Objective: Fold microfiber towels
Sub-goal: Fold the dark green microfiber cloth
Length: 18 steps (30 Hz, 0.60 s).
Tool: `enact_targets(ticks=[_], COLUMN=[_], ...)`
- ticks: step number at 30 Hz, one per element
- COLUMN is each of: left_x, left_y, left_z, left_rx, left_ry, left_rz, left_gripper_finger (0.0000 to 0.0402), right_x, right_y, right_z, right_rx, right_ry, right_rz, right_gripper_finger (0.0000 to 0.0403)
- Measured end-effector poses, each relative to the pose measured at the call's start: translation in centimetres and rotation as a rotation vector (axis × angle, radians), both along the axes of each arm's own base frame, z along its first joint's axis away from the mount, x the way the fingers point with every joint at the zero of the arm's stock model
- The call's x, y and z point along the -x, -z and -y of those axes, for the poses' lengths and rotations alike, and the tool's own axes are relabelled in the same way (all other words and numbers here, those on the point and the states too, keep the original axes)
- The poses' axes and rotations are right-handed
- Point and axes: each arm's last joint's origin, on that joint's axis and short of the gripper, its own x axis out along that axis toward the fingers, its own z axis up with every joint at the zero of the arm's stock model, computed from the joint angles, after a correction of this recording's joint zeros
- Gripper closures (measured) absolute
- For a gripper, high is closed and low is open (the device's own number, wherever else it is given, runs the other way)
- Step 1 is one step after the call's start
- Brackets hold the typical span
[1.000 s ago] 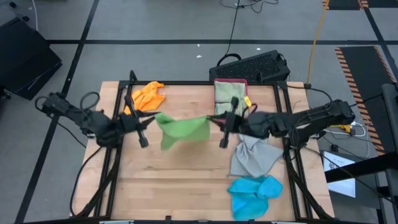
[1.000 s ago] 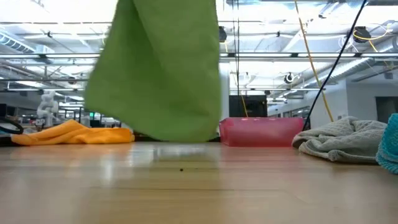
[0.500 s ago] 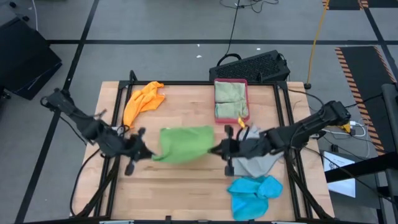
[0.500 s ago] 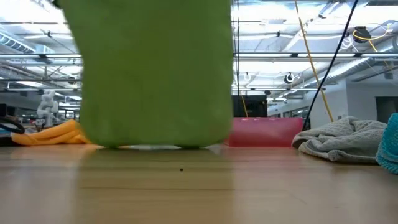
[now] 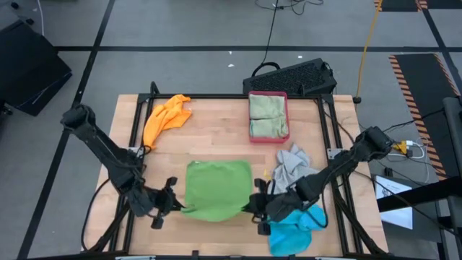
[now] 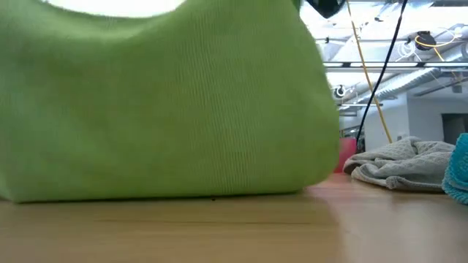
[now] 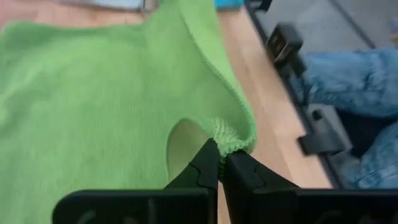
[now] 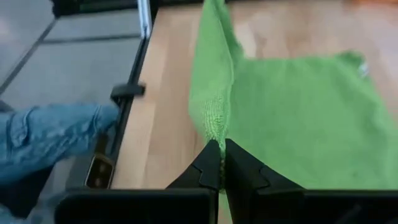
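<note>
A bright green towel lies spread across the middle of the table, and it fills most of the low view. Its far part rests flat on the wood, while its near edge is raised. My left gripper is shut on the near left corner. My right gripper is shut on the near right corner. An orange towel lies bunched at the far left. A grey towel and a blue towel lie crumpled on the right. My left gripper pinches the green towel's near left corner between its two fingertips, slanting down from the table's left side. The corner is bunched at the tips and held off the wood. The cloth runs from it down to the table. My right gripper pinches the towel's near right corner between its two fingertips, slanting down from the table's right side. The hem rises to the tips in a narrow ridge. The rest of the cloth spreads flat beyond.
A pink-red tray at the far centre holds a pale sage cloth. Black frame rails run along the table's sides. A black case with a handle lies beyond the far edge. Bare wood shows between the orange towel and the green one.
Both grippers have come down and toward the table's near edge, tipping from near level toward steep. The green towel hung between them above the table. It has been lowered and drawn nearer, so its far part now lies spread flat, with only the near corners held up.
</note>
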Motion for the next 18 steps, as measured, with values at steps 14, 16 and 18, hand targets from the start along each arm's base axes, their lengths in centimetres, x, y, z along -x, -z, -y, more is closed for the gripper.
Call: enact_targets(ticks=[14,16,18], left_x=[-0.7,-0.8,-0.8], left_y=[3.5,3.6,3.7], left_z=[2.4,2.4,2.2], left_rx=[-0.002,-0.024,-0.058], left_ry=[-0.013,-0.023,-0.055], left_rz=[-0.083,-0.068,-0.055], left_gripper_finger=[0.0388,0.0395,0.0396], right_x=[-0.6,-0.7,-0.7], right_y=[4.6,4.7,4.8], right_z=[-2.2,-1.9,-1.5], right_rx=[-0.008,0.013,0.036], right_ry=[-0.083,-0.064,-0.050], right_rz=[-0.140,-0.125,-0.124], right_gripper_finger=[0.0397,0.0397,0.0397])
